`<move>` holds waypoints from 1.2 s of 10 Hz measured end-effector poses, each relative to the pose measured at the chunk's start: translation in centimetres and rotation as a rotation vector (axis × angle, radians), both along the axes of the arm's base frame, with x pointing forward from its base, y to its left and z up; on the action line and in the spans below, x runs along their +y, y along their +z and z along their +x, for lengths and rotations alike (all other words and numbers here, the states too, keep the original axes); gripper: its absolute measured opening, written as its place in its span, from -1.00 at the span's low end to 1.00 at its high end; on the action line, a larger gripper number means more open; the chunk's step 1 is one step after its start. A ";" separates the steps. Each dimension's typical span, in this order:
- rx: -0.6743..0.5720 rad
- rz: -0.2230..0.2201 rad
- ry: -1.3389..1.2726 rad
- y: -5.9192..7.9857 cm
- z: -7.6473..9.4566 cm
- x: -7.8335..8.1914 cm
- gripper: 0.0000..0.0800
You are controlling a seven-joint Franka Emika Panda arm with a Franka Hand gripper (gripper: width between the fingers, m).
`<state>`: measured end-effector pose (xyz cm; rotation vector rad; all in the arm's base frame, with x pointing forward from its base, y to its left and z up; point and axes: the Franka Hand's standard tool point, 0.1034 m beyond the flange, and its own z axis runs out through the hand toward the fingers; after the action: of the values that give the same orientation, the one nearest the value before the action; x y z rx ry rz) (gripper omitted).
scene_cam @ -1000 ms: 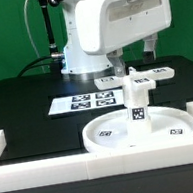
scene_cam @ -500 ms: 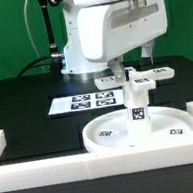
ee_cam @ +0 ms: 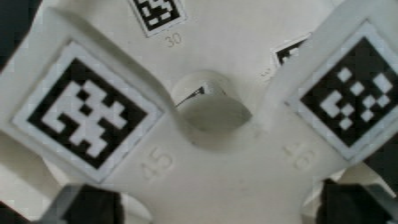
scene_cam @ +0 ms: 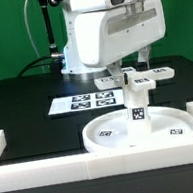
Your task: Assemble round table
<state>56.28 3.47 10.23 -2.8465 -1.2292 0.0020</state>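
At the gripper [scene_cam: 131, 63]: open, fingers [ee_cam: 86, 206] spread wide and lowered around the cross-shaped foot [scene_cam: 142, 76], gripping nothing. Seen from the wrist view [ee_cam: 221, 206] as two dark fingertips well apart, with the foot's [ee_cam: 214, 112] round hub and tagged arms filling the space ahead of them. Cannot tell whether either pad touches the plastic; looks clear of it.

Below the foot, the short cylindrical leg [scene_cam: 137, 107], upright, tag facing the exterior camera, planted at the middle of the round disc [scene_cam: 99, 139]. Disc lying flat, rim up, pushed against the long white border rail [scene_cam: 55, 168] on the black table [scene_cam: 20, 106]. Probably parked there so that the rail braces it against sliding and turning while parts go on from above.

Foot sitting level on top of the leg, arms reaching out to the sides. Appears seated, though how fully it is fastened cannot be told from here. Centred over the hub most likely to let the fingers close on opposite sides of the cross and turn or press it along the leg's axis without tipping the stack.

Behind the assembly, the marker board [scene_cam: 70, 104], flat and apart from the disc.

Judged: late in the build, with the foot's final fixing likely the step in hand.
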 end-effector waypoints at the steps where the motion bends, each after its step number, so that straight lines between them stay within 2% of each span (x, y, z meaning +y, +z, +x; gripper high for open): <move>1: 0.000 0.000 0.000 0.0 0.0 0.0 0.09; 6: 0.003 0.000 -0.086 0.0 0.0 0.0 0.09; 12: 0.008 0.001 -0.702 0.0 0.1 0.5 0.09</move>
<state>56.37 4.01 10.27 -3.0934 -0.1758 -0.0101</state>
